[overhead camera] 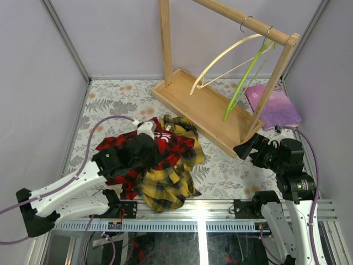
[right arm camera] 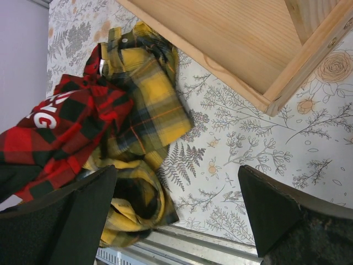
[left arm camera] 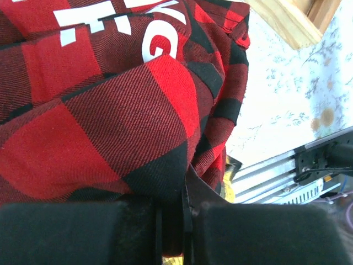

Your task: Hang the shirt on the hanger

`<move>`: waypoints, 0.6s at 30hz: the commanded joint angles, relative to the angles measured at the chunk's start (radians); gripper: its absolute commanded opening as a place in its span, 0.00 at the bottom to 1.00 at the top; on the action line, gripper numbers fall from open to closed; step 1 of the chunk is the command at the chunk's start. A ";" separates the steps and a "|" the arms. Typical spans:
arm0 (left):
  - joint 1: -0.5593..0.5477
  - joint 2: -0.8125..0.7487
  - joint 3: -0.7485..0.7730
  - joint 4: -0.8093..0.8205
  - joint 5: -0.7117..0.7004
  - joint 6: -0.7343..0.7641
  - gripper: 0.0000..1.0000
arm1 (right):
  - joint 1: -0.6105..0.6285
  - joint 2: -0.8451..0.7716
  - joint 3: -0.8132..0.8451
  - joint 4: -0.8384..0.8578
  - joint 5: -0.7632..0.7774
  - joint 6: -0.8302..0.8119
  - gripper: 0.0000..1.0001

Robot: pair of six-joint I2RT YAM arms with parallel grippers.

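Two claws, left claw point(left arm camera: 172, 223) pinching the shirt point(left arm camera: 110, 127) over a yellow shirt point(right arm camera: 149, 110), right claw point(right arm camera: 176, 204) wide, empty.

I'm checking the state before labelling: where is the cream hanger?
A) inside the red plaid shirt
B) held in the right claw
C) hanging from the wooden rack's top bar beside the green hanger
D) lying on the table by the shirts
C: the cream hanger hangs by its hook on the wooden rack's top bar, next to the lime-green hanger, while the right claw is open and empty.
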State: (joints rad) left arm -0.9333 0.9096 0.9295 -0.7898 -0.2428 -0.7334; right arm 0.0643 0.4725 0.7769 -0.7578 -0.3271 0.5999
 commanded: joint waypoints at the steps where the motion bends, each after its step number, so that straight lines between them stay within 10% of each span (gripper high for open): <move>1: -0.042 0.066 0.040 0.136 -0.091 -0.007 0.14 | -0.005 -0.001 0.021 -0.004 -0.020 0.004 0.99; 7: 0.006 0.036 0.114 0.090 -0.231 0.030 0.61 | -0.005 0.008 0.034 -0.051 0.081 0.005 0.99; 18: 0.482 0.183 0.218 0.231 0.078 0.269 0.75 | -0.004 0.102 0.056 0.019 0.219 0.065 0.99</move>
State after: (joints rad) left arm -0.5247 1.0016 1.0760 -0.6865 -0.2745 -0.5789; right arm 0.0643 0.5301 0.7918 -0.7971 -0.1558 0.6426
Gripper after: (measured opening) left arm 0.750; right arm 0.994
